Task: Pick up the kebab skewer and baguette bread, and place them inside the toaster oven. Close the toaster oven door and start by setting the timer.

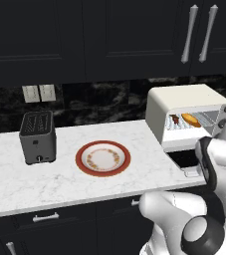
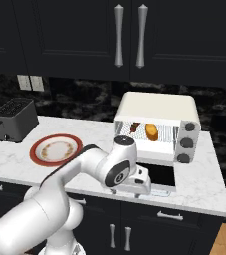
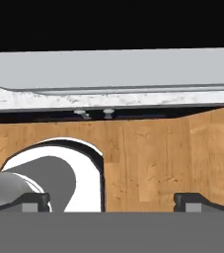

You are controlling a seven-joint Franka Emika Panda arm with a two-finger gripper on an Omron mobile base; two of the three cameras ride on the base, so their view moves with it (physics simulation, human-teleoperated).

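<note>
The cream-white toaster oven [image 1: 184, 102] [image 2: 157, 102] stands at the right end of the counter. Its door [image 2: 160, 174] [image 1: 183, 158] is folded down flat, dark glass facing up. On the rack inside lie the kebab skewer [image 1: 175, 119] [image 2: 135, 127] and, to its right, the golden baguette bread [image 1: 190, 120] [image 2: 152, 131]. My hand [image 2: 136, 182] is low at the front edge of the lowered door. In the hand view my gripper [image 3: 116, 201] is open with nothing between its fingertips. The door's pale front edge [image 3: 113, 69] crosses above them.
A red-rimmed plate [image 1: 103, 158] [image 2: 56, 149] lies in the middle of the marble counter [image 1: 15, 184], with a dark slot toaster [image 1: 37, 137] [image 2: 14, 119] to its left. Dark cabinets hang above and below. Wooden floor [image 3: 158, 158] lies beneath the hand.
</note>
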